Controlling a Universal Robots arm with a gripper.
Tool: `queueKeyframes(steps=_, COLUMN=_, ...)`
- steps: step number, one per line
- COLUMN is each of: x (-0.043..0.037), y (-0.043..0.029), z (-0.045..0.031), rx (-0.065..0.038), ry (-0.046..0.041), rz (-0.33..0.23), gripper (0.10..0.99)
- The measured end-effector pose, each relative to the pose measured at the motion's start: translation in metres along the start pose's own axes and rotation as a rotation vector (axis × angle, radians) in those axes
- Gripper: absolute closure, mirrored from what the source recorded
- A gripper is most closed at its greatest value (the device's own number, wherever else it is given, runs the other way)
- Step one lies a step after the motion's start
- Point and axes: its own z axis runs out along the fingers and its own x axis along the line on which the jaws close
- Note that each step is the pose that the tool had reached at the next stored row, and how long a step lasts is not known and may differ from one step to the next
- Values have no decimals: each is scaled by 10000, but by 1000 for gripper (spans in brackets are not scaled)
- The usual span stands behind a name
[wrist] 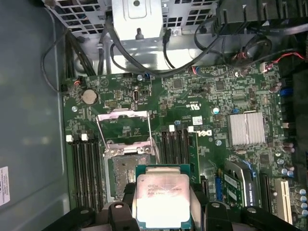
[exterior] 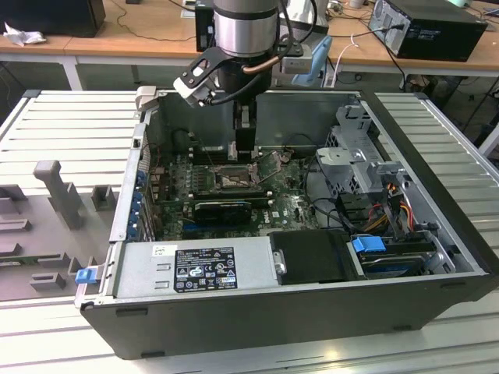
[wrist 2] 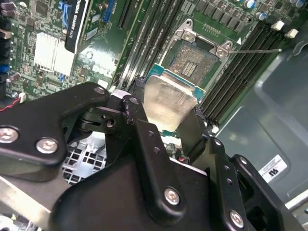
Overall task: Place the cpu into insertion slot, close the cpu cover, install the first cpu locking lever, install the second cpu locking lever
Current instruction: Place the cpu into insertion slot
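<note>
Second wrist view shows my tool (wrist 2: 168,118) gripping the cpu (wrist 2: 169,98), insertion slot (wrist 2: 195,60) just beyond; lowered askew, I'd risk damaging both.

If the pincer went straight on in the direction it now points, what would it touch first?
Probably the open insertion slot: the pincer, shut on the cpu, points down toward it. Depth is unclear; the cpu might meet its metal rim first.

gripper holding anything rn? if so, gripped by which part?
Yes: the gripper holds the cpu, pinched by two opposite side edges, with its face left uncovered. The insertion slot is empty.
</note>
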Motion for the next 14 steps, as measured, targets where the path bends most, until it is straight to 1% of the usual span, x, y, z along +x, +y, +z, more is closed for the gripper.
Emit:
queueKeyframes(steps=1, x=3, y=-3, z=34, rx=0, ry=1, rz=-19, gripper=557)
queueKeyframes(steps=2, x=7, y=-6, z=74, rx=4, ry=13, rz=-252, gripper=557)
queueKeyframes(steps=3, x=7, y=-8, z=103, rx=11, ry=33, rz=-639, gripper=557)
queueKeyframes(steps=4, x=9, y=-9, z=124, rx=14, ry=43, rz=-813, gripper=557)
queueKeyframes(steps=10, x=16, y=-11, z=157, rx=14, ry=42, rz=-834, gripper=557)
queueKeyframes(steps=12, x=16, y=-13, z=184, rx=14, ry=42, rz=-834, gripper=557)
queueKeyframes(steps=14, x=19, y=-16, z=236, rx=14, ry=42, rz=-835, gripper=557)
